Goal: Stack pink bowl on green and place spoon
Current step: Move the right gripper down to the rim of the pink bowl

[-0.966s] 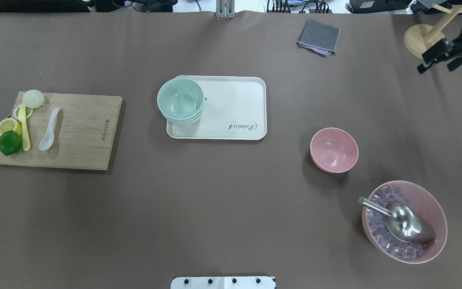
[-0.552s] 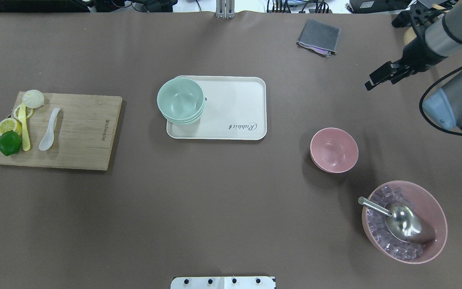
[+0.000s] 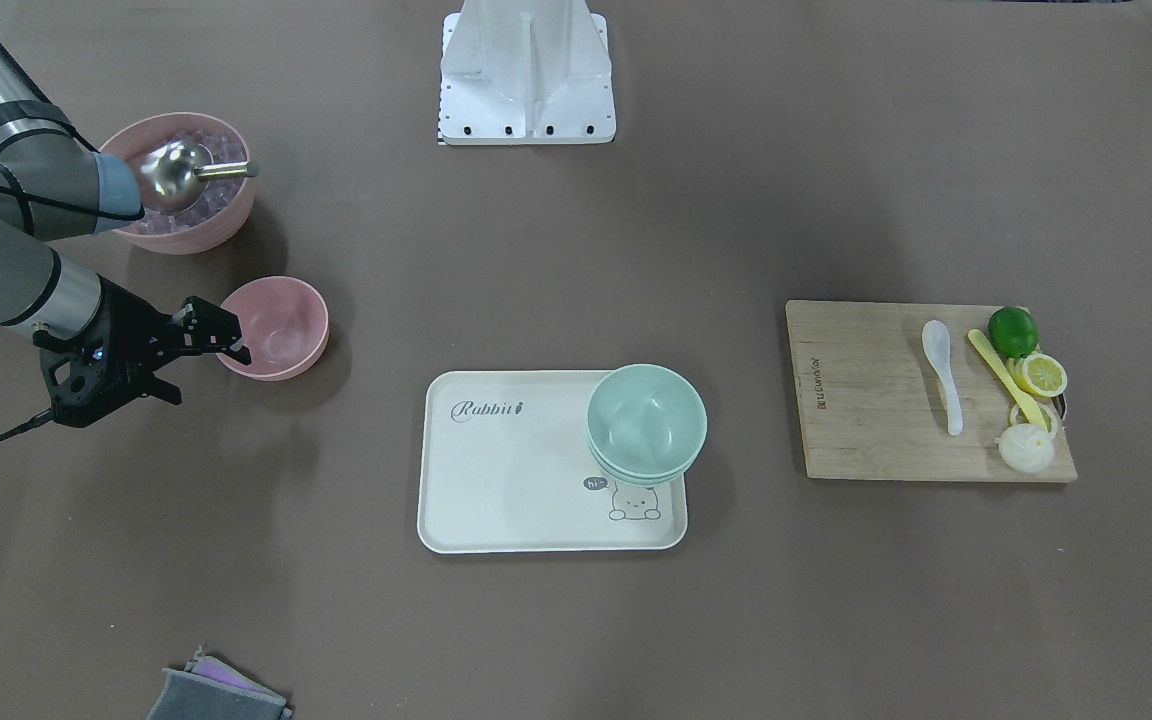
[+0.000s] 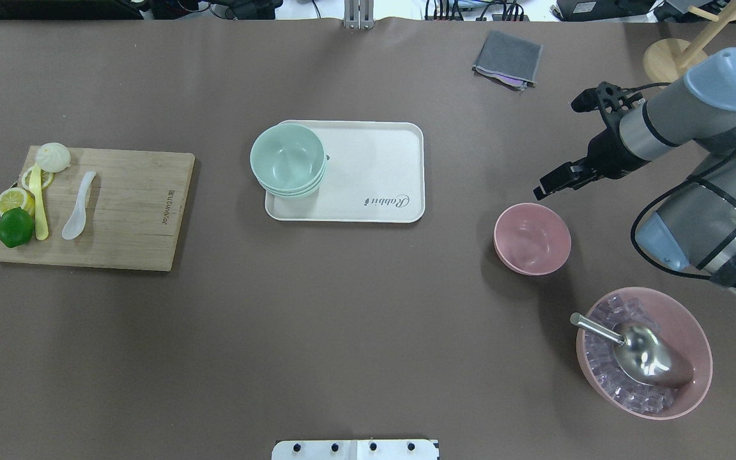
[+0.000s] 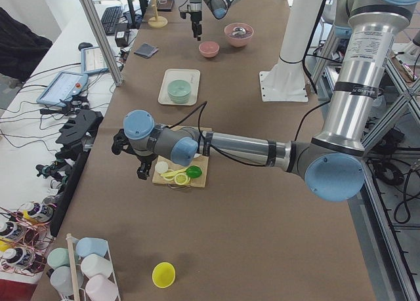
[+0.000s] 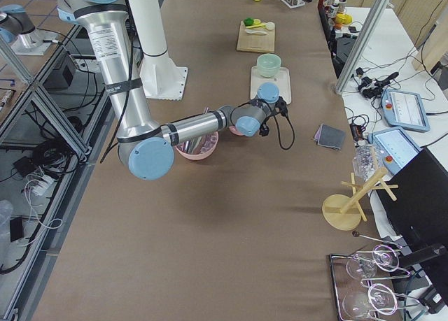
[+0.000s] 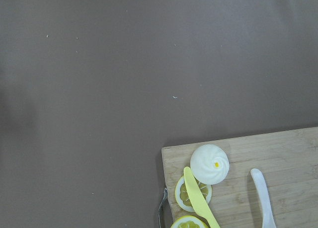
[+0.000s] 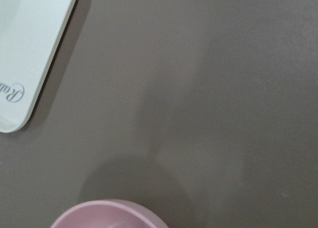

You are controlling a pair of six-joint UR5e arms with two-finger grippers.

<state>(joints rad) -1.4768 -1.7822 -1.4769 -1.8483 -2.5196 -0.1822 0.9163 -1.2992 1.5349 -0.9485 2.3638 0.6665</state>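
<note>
Right gripper (image 4: 548, 183) has its jaws spread and empty, hovering just beside pink bowl (image 4: 532, 238) on the table. Left gripper (image 5: 140, 171) is by cutting board (image 4: 131, 211), where spoon (image 4: 78, 207) lies; its jaws are open. Green bowls (image 4: 288, 160) sit stacked on the tray (image 4: 374, 172) corner.

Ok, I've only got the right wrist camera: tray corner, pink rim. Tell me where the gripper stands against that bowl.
Observer: The right gripper is open and empty, raised just past the pink bowl on its side away from the robot.
Operator: Now locate the green stack.
Observer: The green bowls sit nested on the tray, at its end toward the robot's left.
Operator: And the spoon.
Observer: The spoon lies on the cutting board, beside a yellow utensil.
</note>
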